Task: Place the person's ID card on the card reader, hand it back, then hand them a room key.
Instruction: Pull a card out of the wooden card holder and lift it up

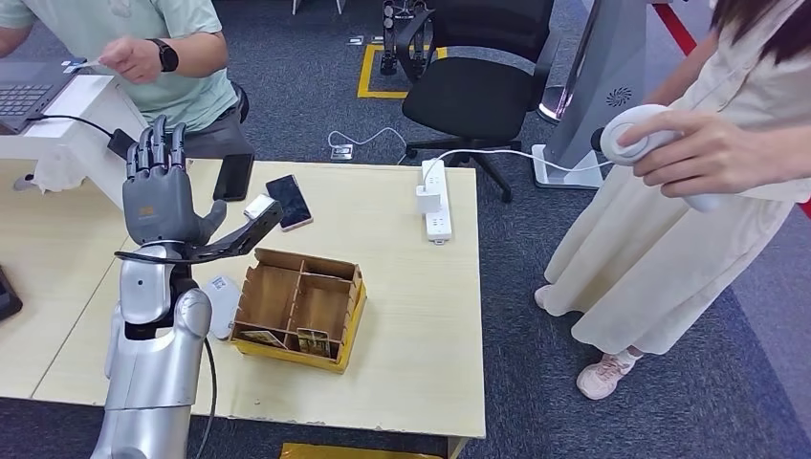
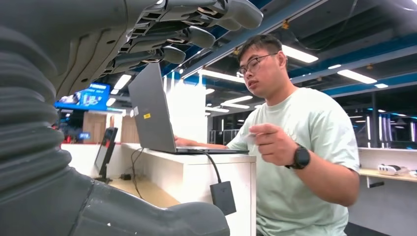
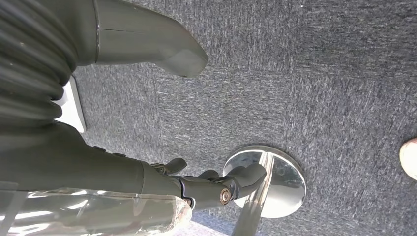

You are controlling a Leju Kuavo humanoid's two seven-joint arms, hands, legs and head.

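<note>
My left robot hand [image 1: 163, 186] is raised over the pale wooden table [image 1: 411, 287], fingers straight, holding nothing. The small white ID card [image 1: 84, 66] is pinched in the hand [image 1: 132, 57] of the seated person in the pale green T-shirt [image 2: 295, 147]. My right robot hand [image 3: 206, 184] hangs over grey carpet [image 3: 305, 73], fingers loosely curled, empty.

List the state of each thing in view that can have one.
Left hand: raised, open, holding nothing.
Right hand: hanging over the carpet, fingers apart, holding nothing.
Laptop: lid open.
Cardboard organizer: upright, cards in its near compartments.
Smartphone: flat, screen dark.
</note>
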